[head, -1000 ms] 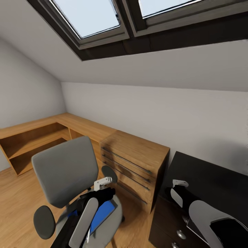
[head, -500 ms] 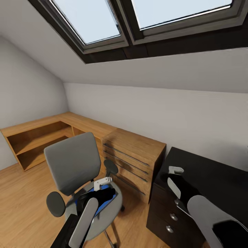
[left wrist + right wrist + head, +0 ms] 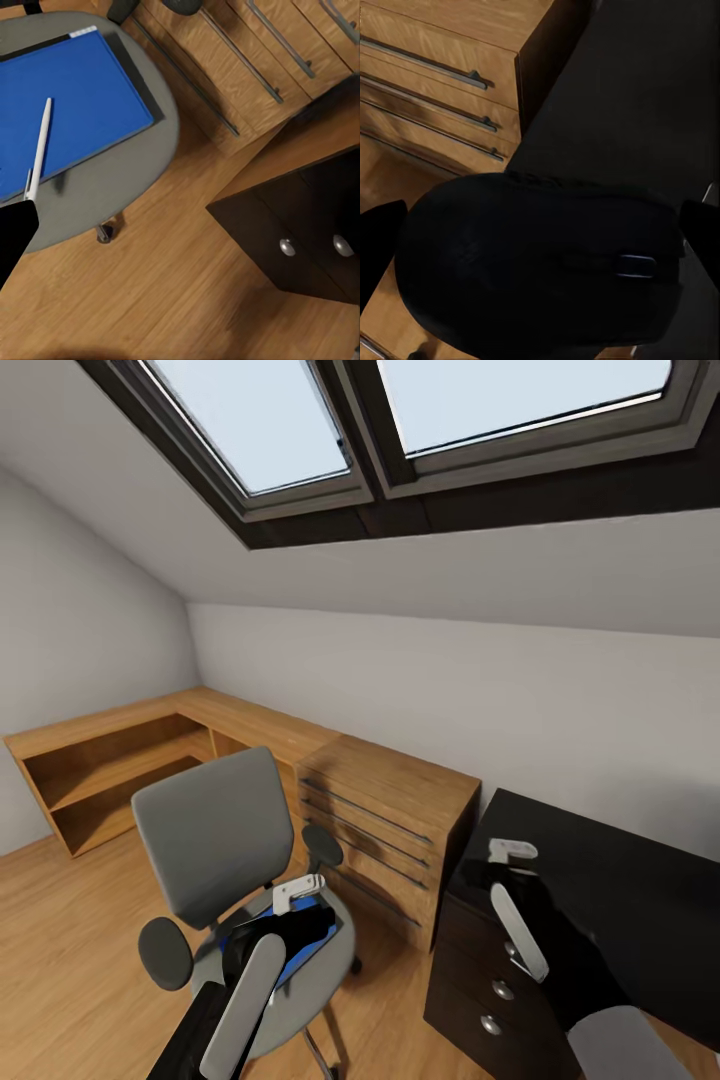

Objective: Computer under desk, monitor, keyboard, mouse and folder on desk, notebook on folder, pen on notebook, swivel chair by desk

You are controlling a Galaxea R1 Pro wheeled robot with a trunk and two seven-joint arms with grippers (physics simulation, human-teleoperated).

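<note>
One item is in transit: your right hand is clamped on the mouse above the bench corner. The folder and pen lie on the chair. Your left hand is empty.

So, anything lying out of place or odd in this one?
Yes: the blue folder lies on the swivel chair's seat, not the desk, with the white pen resting across it. The right gripper holds the mouse over the desk's corner. Nothing looks spilled or damaged.
</note>
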